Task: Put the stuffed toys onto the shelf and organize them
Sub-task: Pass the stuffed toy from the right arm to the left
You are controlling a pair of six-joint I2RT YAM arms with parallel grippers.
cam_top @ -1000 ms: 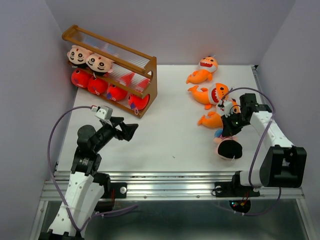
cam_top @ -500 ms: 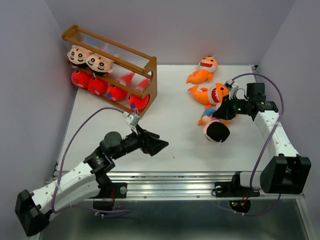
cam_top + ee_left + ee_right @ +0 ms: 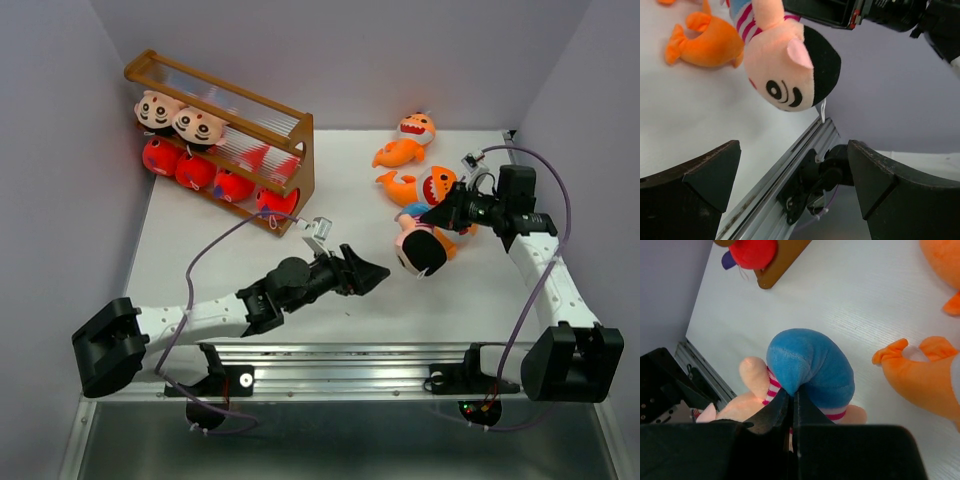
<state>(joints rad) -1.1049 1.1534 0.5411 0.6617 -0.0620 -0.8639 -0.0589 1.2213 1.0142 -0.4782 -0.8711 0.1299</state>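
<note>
My right gripper [image 3: 440, 217] is shut on the blue trousers of a black-haired boy toy [image 3: 419, 249] and holds it head down above the table; the trousers [image 3: 810, 367] fill the right wrist view, pinched in the closed jaws. My left gripper [image 3: 372, 272] is open and empty, just left of the hanging toy, whose face [image 3: 790, 70] shows above my fingers [image 3: 715, 172]. The brown shelf [image 3: 290, 180] stands at the back left with two boy toys [image 3: 180, 118] on its middle tier and several red sharks [image 3: 215, 180] on the bottom tier. Three orange sharks [image 3: 425, 185] lie at the back right.
The table's near metal rail [image 3: 350, 355] runs along the front edge and shows in the left wrist view [image 3: 790, 165]. Purple walls close in the left, back and right sides. An orange shark [image 3: 925, 375] lies right beside the held toy.
My left arm has stretched far to the right, from the front left to just beside the boy toy. My right gripper has lifted the boy toy off the table and carried it toward the back and a little left.
</note>
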